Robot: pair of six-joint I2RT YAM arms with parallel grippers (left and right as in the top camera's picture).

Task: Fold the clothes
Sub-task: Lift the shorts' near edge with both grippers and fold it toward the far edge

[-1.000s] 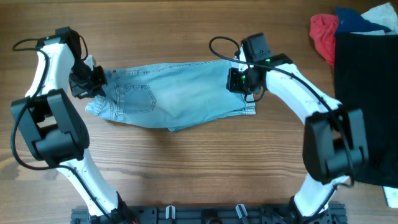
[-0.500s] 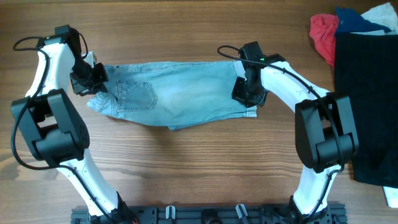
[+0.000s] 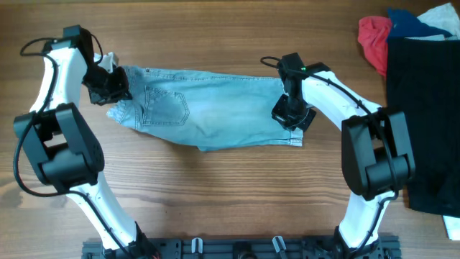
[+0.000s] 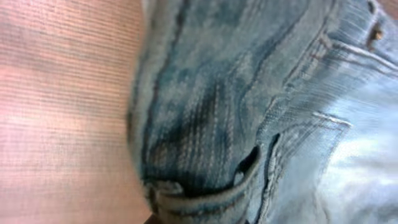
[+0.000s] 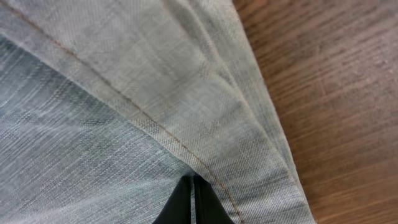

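The light-blue denim shorts (image 3: 215,108) lie stretched across the wooden table, back pocket (image 3: 167,109) up, waistband to the left, hemmed leg end to the right. My left gripper (image 3: 111,83) is at the waistband end and shut on it. The left wrist view is filled with the waistband and a belt loop (image 4: 205,186), and the fingers are almost hidden. My right gripper (image 3: 291,115) is at the leg end. In the right wrist view its black fingertips (image 5: 193,190) are pressed together on the denim just inside the stitched hem (image 5: 249,143).
A pile of other clothes lies at the far right: a red piece (image 3: 374,36), a dark blue one (image 3: 410,21), a white one (image 3: 442,16) and a large black cloth (image 3: 424,108). Bare wood (image 5: 336,74) shows beside the hem.
My right gripper moved from the top edge of the leg end toward the front, came down and shut on that end. My left gripper moved slightly back and right. The shorts now lie slightly further right, about as flat and stretched as before.
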